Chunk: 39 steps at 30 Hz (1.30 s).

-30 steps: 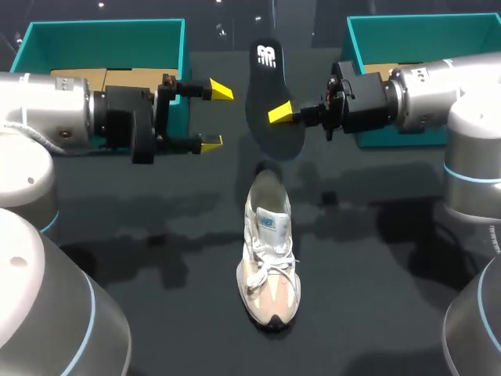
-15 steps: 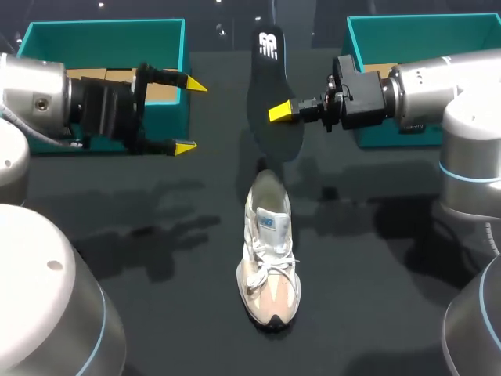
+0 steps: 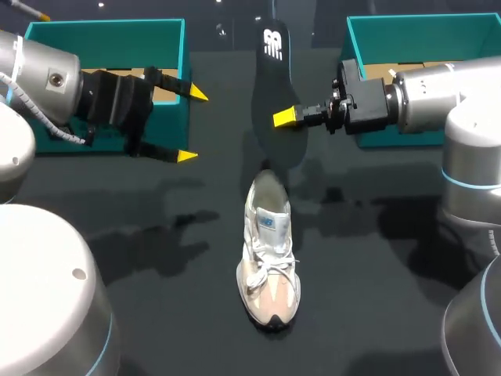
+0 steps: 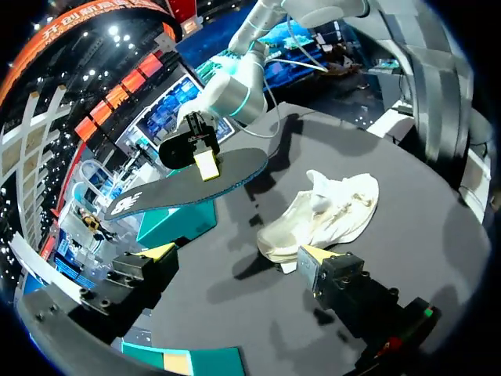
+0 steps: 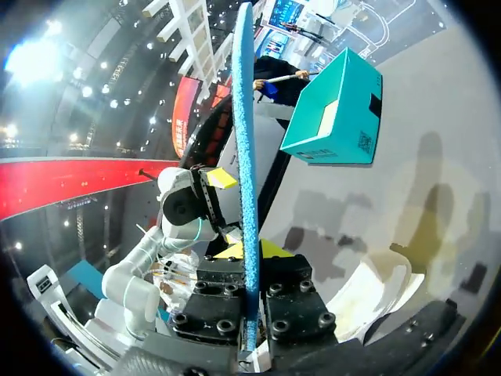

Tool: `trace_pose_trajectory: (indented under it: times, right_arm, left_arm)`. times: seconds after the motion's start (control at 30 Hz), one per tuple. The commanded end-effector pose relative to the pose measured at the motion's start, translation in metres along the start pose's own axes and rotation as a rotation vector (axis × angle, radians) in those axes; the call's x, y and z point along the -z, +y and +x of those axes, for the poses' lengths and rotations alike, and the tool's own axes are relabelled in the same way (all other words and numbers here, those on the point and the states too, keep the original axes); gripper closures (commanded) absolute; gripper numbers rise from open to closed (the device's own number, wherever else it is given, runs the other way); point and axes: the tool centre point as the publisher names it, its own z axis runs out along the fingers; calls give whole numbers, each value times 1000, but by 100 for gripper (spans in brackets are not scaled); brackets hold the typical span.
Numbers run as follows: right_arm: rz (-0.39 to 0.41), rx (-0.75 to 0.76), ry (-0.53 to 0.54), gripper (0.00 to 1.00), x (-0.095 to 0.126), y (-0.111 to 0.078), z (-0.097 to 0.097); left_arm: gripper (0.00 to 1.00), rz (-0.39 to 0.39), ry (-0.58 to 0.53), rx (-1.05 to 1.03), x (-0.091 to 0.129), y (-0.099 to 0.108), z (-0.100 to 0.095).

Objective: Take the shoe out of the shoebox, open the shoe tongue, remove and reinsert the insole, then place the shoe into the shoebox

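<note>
- The left shoebox (image 3: 106, 30), teal with a brown lining, sits at the far left of the dark desk (image 3: 156, 274).
- The left end effector (image 3: 192, 125) hangs just in front of that box with its fingers spread wide and nothing between them. It is well apart from both the shoe and the insole.
- The insole (image 3: 270, 86) is off the desk, held in the air beyond the shoe's heel. Its top is black with a white logo at the far end (the right wrist view shows it edge-on, with a blue rim).
- The shoe (image 3: 268, 258) stands on its sole in the middle of the desk, toe toward the robot and heel toward the insole. It is white and cream with a beige toe, and its laces are tied.
- The right end effector (image 3: 286, 117) is pinched narrow on the insole, one finger on each face, gripping its side edge.
- The right shoebox (image 3: 423, 27), also teal, sits at the far right behind that arm.
</note>
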Motion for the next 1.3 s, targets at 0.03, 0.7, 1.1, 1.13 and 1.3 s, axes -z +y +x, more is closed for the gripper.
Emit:
trace_pose_trajectory:
  times: [0.03,0.7,1.1,1.13,1.3]
  right_arm:
    - [-19,36,-8,100,1,-9,-7]
    - [-96,174,-38,100,5,-13,-26]
    - [-99,237,45,100,-6,-6,-60]
    - [-99,237,45,100,-6,-6,-60]
    - [-99,237,45,100,-6,-6,-60]
  left_arm:
    - [0,-89,100,284,-3,12,12]
    - [0,-241,173,474,-37,32,50]
    - [0,-182,245,435,-73,49,81]
    - [0,-182,245,435,-73,49,81]
    - [0,-182,245,435,-73,49,81]
